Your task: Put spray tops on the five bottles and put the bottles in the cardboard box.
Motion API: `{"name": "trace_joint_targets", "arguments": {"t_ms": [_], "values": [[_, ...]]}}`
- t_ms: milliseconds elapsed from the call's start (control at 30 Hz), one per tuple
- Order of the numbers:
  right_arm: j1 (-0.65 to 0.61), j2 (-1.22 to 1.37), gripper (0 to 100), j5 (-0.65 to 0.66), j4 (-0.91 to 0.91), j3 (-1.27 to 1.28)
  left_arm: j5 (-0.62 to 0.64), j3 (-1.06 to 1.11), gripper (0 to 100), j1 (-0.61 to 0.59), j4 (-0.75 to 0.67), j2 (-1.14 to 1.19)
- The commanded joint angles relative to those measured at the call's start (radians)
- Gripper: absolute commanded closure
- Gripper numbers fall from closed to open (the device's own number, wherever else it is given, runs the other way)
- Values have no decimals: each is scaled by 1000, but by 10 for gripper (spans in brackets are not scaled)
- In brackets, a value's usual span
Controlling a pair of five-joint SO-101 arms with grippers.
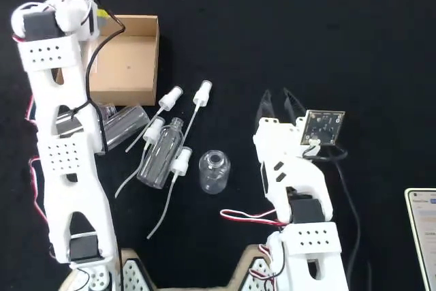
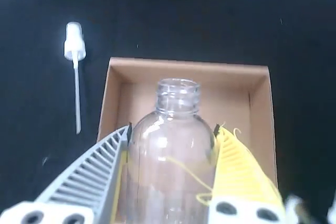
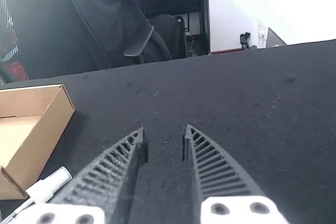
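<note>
The black bench (image 1: 354,46) is spread beneath both arms. The cardboard box (image 1: 129,59) is set open side up directly under the left end effector (image 2: 172,129) and well apart from the right end effector (image 3: 164,129).

The left end effector is closed on a clear bottle (image 2: 173,103), which is clamped between a grey finger (image 2: 89,177) and a yellow finger (image 2: 239,171) pressed to opposite sides of its body. This bottle is held over the inside of the box, with its open neck pointed away from the wrist. Whether it touches the box floor cannot be told.

The right end effector is held low over bare bench. Its black fingers (image 3: 110,171) are parted by a narrow gap and nothing is gripped.

Four more bottles are found between the two end effectors. An upright bottle (image 1: 214,170) with an open mouth is placed nearest the right end effector. A second bottle (image 1: 162,149) is laid on its side farther towards the left arm. A third and a fourth bottle (image 1: 126,122) are laid near the box, partly hidden behind the left arm.

Four white spray tops (image 1: 202,92) with thin tubes are scattered around the second bottle. One corner top (image 1: 170,97) is placed just beside the box. A lit screen (image 1: 422,236) is seen well apart from the right end effector.
</note>
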Motion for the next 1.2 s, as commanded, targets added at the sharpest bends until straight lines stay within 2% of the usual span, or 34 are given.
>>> {"name": "trace_joint_targets", "arguments": {"t_ms": [0, 100, 367, 467, 633, 800, 1033, 1167], "values": [[-8, -22, 882, 8, -28, -7, -75, -58, 858, 2, 114, -146], [-8, -22, 882, 8, -28, -7, -80, -58, 859, -33, 133, -192], [-6, -22, 882, 8, -29, -8, -72, -53, 859, -231, 138, -417], [-6, -22, 882, 8, -29, -10, -72, 30, 859, -306, 138, -511], [-6, -22, 882, 8, -29, -10, -84, 404, 857, -389, 137, -701], [-6, -22, 882, 8, -29, -10, -137, 754, 857, -389, 106, -884], [-6, -22, 882, 8, -29, -12, -138, 1310, 857, -398, -146, -1143], [-6, -22, 882, 8, -29, -12, -158, 1790, 838, -403, -440, -1366]]}}
